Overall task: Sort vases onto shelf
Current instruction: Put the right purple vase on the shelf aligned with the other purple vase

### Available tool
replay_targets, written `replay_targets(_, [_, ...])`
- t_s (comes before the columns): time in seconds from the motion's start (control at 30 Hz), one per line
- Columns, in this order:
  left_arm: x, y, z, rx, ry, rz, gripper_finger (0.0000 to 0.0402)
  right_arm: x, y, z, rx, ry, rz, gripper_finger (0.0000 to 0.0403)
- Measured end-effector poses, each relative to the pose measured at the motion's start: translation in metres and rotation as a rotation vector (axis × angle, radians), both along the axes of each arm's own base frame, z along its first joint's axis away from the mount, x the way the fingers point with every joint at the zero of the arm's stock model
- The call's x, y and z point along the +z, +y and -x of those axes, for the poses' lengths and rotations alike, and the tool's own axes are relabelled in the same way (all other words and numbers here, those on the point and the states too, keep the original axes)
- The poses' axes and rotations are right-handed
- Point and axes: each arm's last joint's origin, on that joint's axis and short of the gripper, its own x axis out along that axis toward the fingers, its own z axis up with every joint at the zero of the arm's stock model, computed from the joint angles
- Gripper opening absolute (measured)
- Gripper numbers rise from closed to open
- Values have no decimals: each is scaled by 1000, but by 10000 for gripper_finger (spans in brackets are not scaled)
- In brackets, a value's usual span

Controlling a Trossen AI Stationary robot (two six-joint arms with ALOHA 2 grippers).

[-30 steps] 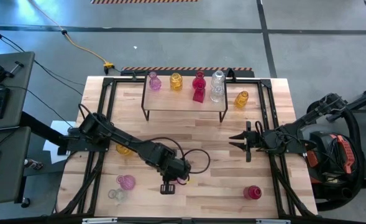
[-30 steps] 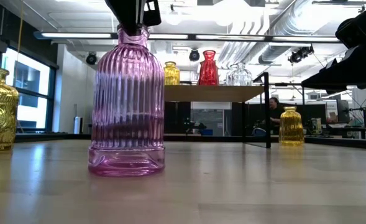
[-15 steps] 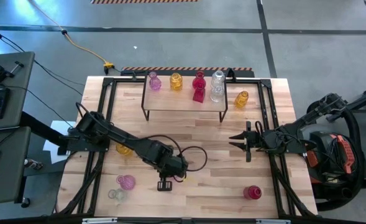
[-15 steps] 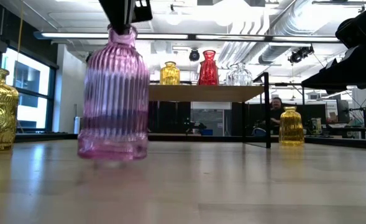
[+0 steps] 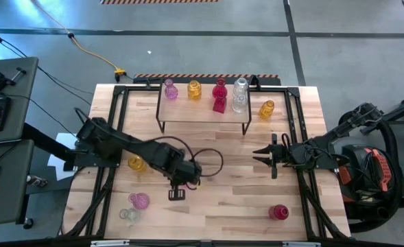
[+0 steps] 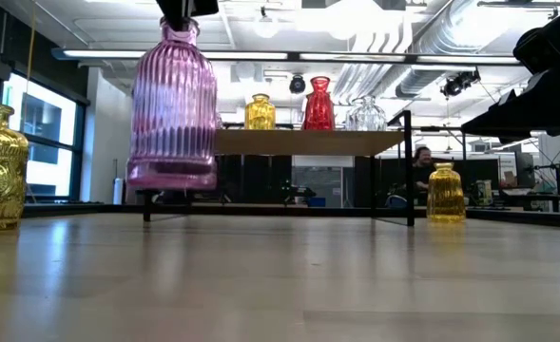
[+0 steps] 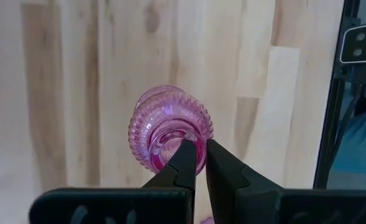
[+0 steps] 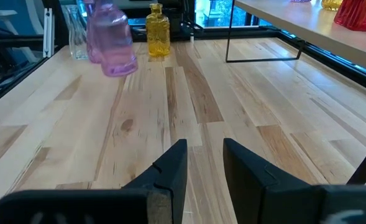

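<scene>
My left gripper [image 7: 197,155] is shut on a pink ribbed bottle vase [image 6: 173,104], which hangs upright above the table's near middle; in the high view the gripper [image 5: 177,193] hides it. The right wrist view also shows this vase [image 8: 111,40]. My right gripper [image 5: 260,156] hovers open over the table's right middle, touching nothing. The shelf [image 5: 205,113] stands at the far edge on wire legs. It carries a pink vase [image 5: 169,90], an amber one [image 5: 194,89], two red ones [image 5: 219,96] and two clear ones [image 5: 239,96]. My left gripper holds the pink vase by the rim of its mouth [image 7: 202,140], one finger [image 7: 184,158] inside the opening and one [image 7: 217,158] outside. The fingers come from above, pointing down. The vase hangs upright below them, its base [image 6: 170,179] lifted clear of the table.
Vases stand on the table: an amber one [image 5: 267,108] right of the shelf, another amber one [image 5: 137,163] under my left arm, a round pink one [image 5: 139,200] and a clear one [image 5: 127,214] near the near-left corner, a red one [image 5: 278,212] near-right. Bare wood lies between the arms.
My left gripper has risen and moved toward the table's far and left edges, staying shut on the pink vase. The vase stood on the table a second ago; it is now lifted clear and upright.
</scene>
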Motion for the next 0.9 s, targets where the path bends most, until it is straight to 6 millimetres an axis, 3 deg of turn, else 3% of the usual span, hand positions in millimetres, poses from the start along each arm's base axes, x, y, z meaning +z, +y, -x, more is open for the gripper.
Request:
replay_targets(0.53, [51,57,40,126,-2,-3,7,0,0,0,0,0,0,87])
replay_targets(0.9, [78,111,70,222,-25,-20,7,0,0,0,0,0,0,87])
